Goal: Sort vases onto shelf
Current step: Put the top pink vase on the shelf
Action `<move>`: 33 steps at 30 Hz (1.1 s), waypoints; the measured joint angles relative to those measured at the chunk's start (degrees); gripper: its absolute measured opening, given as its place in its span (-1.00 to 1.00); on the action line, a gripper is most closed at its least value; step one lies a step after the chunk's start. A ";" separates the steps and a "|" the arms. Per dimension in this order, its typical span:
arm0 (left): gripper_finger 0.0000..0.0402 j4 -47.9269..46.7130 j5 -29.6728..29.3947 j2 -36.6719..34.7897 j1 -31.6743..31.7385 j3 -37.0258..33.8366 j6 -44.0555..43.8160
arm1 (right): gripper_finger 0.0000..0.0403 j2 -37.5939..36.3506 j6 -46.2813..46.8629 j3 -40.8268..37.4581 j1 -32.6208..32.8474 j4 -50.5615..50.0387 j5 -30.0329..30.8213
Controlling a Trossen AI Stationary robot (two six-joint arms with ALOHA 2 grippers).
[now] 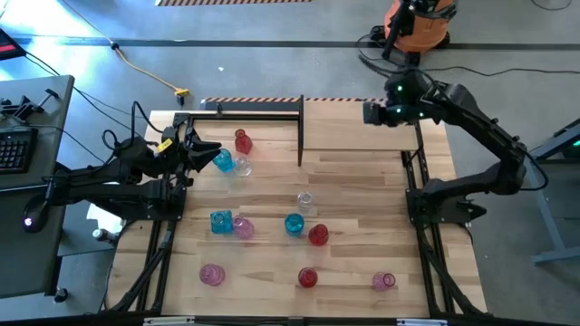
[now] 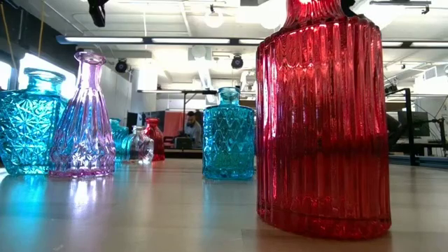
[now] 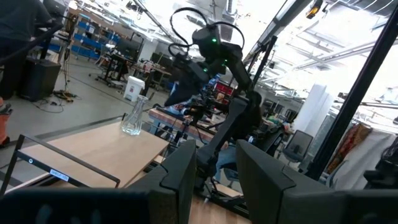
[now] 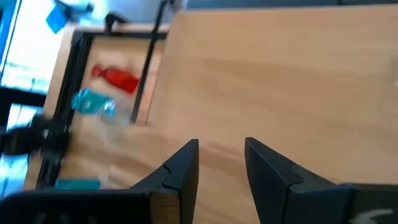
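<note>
A workshop floor with cables and an orange vacuum surrounds our planked wooden tabletop. At its far edge lies the shelf, a paler board bounded by thin black bars, and we take that as our landmark.

Our right gripper hangs over the shelf's far side, empty. In its own wrist view its fingers stand a little apart above bare pale wood, gripping nothing.

Our left gripper sits off the shelf's left end, well above a small cluster: a turquoise vase, a clear vase touching it, and a red vase a little nearer the shelf's black bar. The left wrist view shows its fingers parted and holding nothing. That view also shows a clear tall-necked vase upright on a pale board; we cannot match it with certainty in the high view.

The remaining vases stand scattered well away from the shelf, toward the near side of the table, all apparently upright.

We judge the left arm is nearer: the turquoise vase lies well below its fingertips, toward the shelf, with its long axis vertical, so a level sideways approach looks right.
</note>
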 joint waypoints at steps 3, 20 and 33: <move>-0.47 0.00 0.00 0.01 0.01 0.01 0.00 | -0.45 0.00 -0.95 0.00 3.35 0.00 0.02; -0.47 0.00 0.00 0.01 0.00 0.02 0.00 | -0.45 0.00 0.05 0.00 16.62 0.00 0.09; -0.47 0.02 -0.06 0.02 0.00 0.02 0.00 | -0.45 0.02 3.67 0.00 24.38 0.00 2.49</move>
